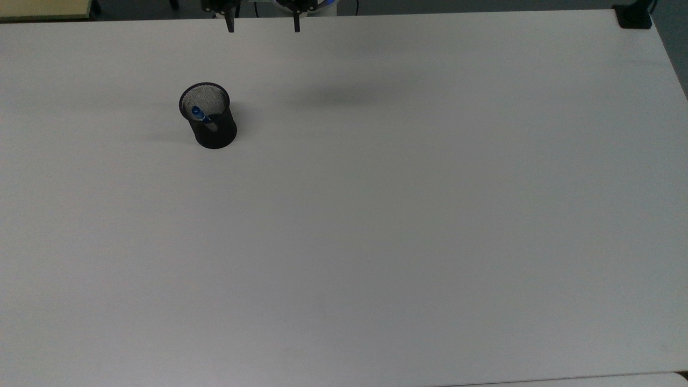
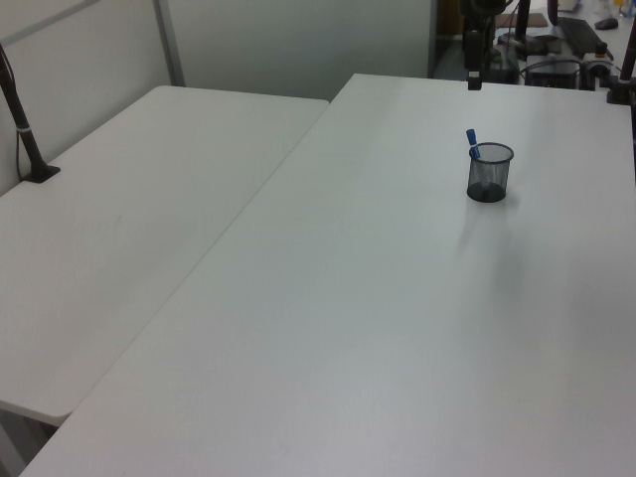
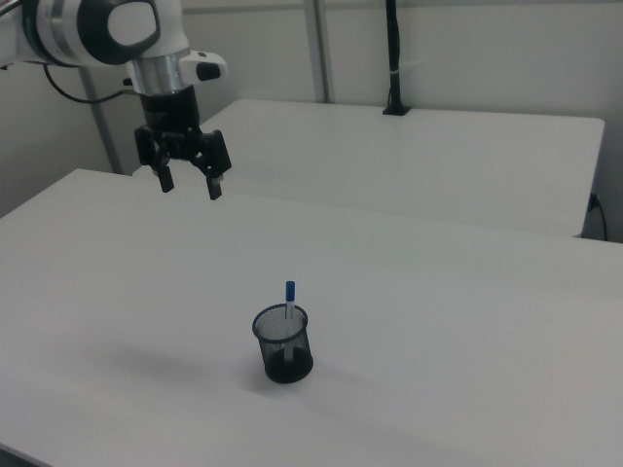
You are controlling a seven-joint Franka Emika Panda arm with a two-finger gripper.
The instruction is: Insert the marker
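— Where is the marker [image 3: 290,298] at this moment?

— Inside the black mesh pen cup [image 3: 283,345]; its lower end is down in the cup, its white barrel leans against the rim, and the blue cap sticks out above the rim; in the top view the marker [image 1: 200,115] lies slanted across the cup's opening, blue cap toward the top view's left.

— And the cup itself?

— Upright on the white table [image 1: 408,204], toward the top view's upper left [image 1: 208,116]; in the left view it [image 2: 489,173] stands near the far right, with the blue cap [image 2: 472,142] poking up on the left view's left of the rim; nothing else seems to be in it, though the mesh makes the bottom hard to read.

— What about the gripper [image 3: 189,184]?

— High above the table and well apart from the cup, holding nothing; the two black fingers [image 3: 213,186] are spread wide; in the top view the gripper [image 1: 263,26] hangs at the upper edge, fingertips pointing down; in the left view it [image 2: 475,81] shows near the table's far edge.

— Anything beside this table?

— A second white table [image 2: 119,219] adjoins it on the left view's left; a black pole [image 2: 22,129] is clamped at that table's edge.
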